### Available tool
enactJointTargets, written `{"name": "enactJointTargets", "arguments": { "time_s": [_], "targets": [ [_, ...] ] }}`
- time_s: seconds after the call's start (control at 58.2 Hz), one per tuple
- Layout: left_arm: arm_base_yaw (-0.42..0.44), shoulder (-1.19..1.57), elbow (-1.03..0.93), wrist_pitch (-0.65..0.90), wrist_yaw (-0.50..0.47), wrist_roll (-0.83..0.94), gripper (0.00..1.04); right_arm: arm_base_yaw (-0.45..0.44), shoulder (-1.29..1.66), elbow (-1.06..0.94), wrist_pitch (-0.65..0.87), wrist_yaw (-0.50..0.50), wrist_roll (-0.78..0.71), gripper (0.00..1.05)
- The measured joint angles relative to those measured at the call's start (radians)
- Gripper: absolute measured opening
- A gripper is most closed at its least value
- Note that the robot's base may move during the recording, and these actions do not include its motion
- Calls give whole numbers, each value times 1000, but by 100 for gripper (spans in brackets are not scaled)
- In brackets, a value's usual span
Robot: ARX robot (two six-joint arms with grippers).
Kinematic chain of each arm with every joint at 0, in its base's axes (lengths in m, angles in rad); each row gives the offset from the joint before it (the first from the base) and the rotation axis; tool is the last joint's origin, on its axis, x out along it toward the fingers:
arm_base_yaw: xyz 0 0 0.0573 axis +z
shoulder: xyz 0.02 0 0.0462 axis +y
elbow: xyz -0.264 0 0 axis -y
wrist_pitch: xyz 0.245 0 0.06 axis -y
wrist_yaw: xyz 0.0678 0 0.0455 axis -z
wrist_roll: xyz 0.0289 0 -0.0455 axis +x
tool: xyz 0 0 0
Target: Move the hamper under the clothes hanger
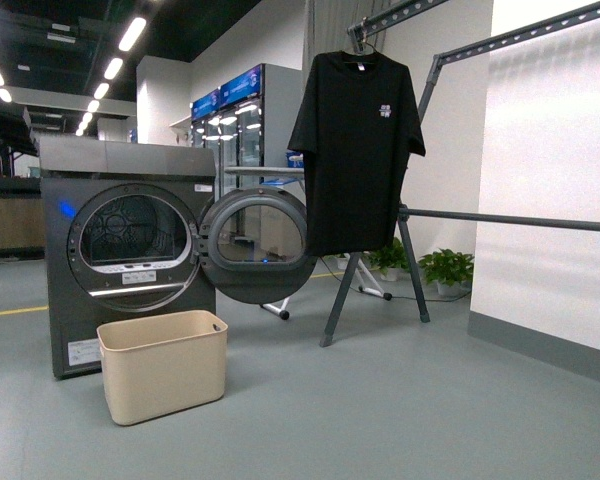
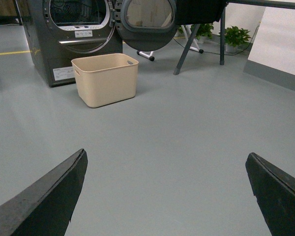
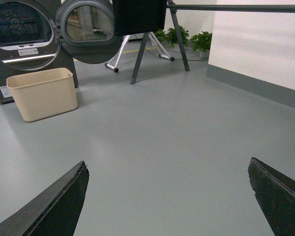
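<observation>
The left gripper and the right gripper lay nearest their wrist cameras, each with its dark jaws spread wide and nothing between them but bare grey floor. Both were empty and well apart from the work, and neither arm showed in the front view. The beige hamper stood upright on the floor just in front of the front-loading laundry machine, below its drum opening and beside the swung-open round door. That spot was probably chosen for catching laundry as it came out. The clothes hanger, a dark-grey tube rack on slanted legs, stood further right, near the white wall. A black T-shirt hung from its upper bar, with open floor beneath the hem. The hamper was therefore not yet under the rack. Judging by the wide jaws, the arms seemed readied to close in on the rolled rim or the handle cut-outs, one at each end.
</observation>
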Motion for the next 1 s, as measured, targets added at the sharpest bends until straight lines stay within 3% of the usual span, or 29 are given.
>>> {"name": "enactJointTargets", "arguments": {
  "time_s": [0.996],
  "targets": [
    [0, 0, 0, 0, -1, 0, 98, 0, 0, 0, 0, -3, 0, 97]
  ]
}}
